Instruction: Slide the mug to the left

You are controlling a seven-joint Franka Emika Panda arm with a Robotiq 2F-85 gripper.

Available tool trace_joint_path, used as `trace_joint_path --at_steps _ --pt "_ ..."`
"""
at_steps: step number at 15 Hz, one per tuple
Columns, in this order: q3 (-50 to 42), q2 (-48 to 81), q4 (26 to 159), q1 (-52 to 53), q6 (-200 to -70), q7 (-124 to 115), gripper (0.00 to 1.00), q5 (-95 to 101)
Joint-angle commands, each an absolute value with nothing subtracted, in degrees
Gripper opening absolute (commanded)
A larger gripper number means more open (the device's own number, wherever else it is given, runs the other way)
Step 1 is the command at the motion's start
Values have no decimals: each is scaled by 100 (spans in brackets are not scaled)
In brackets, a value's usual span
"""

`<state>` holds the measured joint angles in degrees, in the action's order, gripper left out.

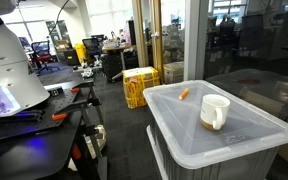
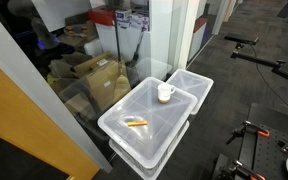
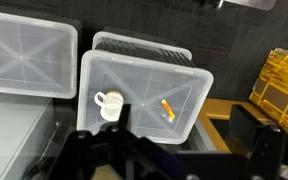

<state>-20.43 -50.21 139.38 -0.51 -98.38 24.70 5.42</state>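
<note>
The white mug [image 1: 215, 110] with a loop handle stands upright on the clear lid of a plastic bin [image 1: 246, 138]. It shows in both exterior views [image 2: 165, 93] and in the wrist view [image 3: 109, 104], near one end of the lid. My gripper [image 3: 182, 135] shows at the top right of the second exterior view and in the wrist view, as dark fingers at the bottom edge. It is high above the bin, far from the mug, open and empty. A small orange object [image 3: 166, 109] lies on the same lid, apart from the mug.
A second clear bin [image 3: 24, 55] stands beside the first [image 2: 196, 82]. A yellow crate [image 1: 139, 85] sits on the floor nearby [image 3: 284, 80]. Cardboard boxes [image 2: 94, 78] stand behind a glass wall. A white robot base [image 1: 6, 60] stands on a dark table.
</note>
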Motion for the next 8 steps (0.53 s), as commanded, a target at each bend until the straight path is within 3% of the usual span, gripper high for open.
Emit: trace_joint_path --at_steps 1,8 --pt "-2002 -5018 13997 -120 -10035 2663 100 578" --pt "-1998 -4838 14233 -101 -10972 2792 100 751"
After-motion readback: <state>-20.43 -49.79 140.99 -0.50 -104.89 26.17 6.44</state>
